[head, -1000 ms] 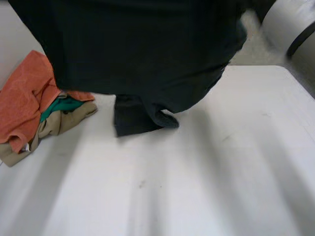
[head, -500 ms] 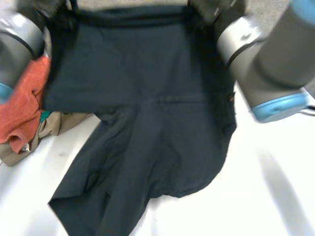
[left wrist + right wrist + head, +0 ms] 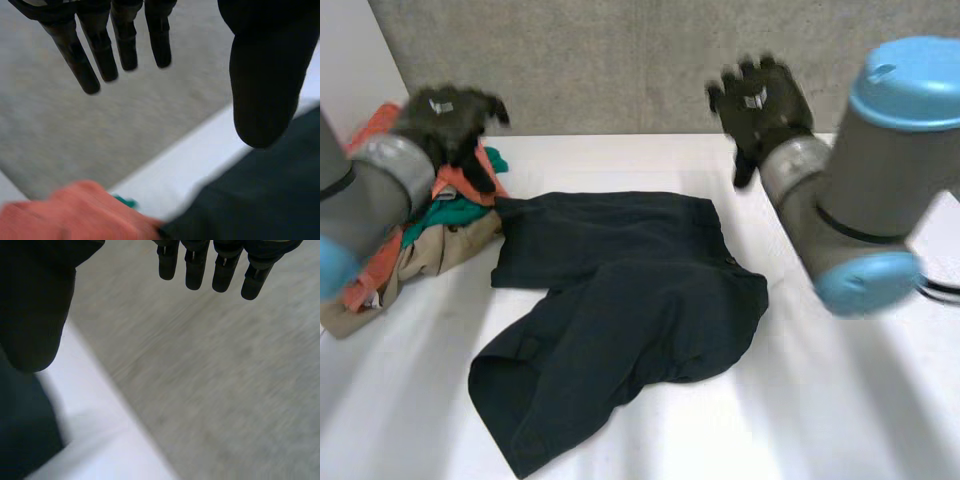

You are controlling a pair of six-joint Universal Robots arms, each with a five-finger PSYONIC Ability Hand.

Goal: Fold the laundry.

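Observation:
A dark pair of shorts (image 3: pixel 620 310) lies spread on the white table (image 3: pixel 840 400), waistband toward the far edge, one leg reaching the near edge. My left hand (image 3: pixel 450 125) hovers open above the far left, over the pile of clothes, holding nothing. In the left wrist view its fingers (image 3: pixel 100 45) are straight and the thumb (image 3: pixel 267 80) stands apart, with the shorts (image 3: pixel 260 200) below. My right hand (image 3: pixel 760 105) is raised open beyond the shorts' far right corner. Its fingers (image 3: pixel 215 267) and thumb (image 3: pixel 35 305) are spread and empty, the shorts (image 3: pixel 20 430) beneath the thumb.
A pile of clothes (image 3: pixel 410 240) in orange, green and tan sits at the table's left edge, touching the shorts' waistband corner. The orange cloth (image 3: pixel 75 215) lies under my left hand. A grey wall stands beyond the far edge.
Both hands let go of the shorts, which dropped from hanging in front of the camera to lying flat on the table. The hands opened and moved down.

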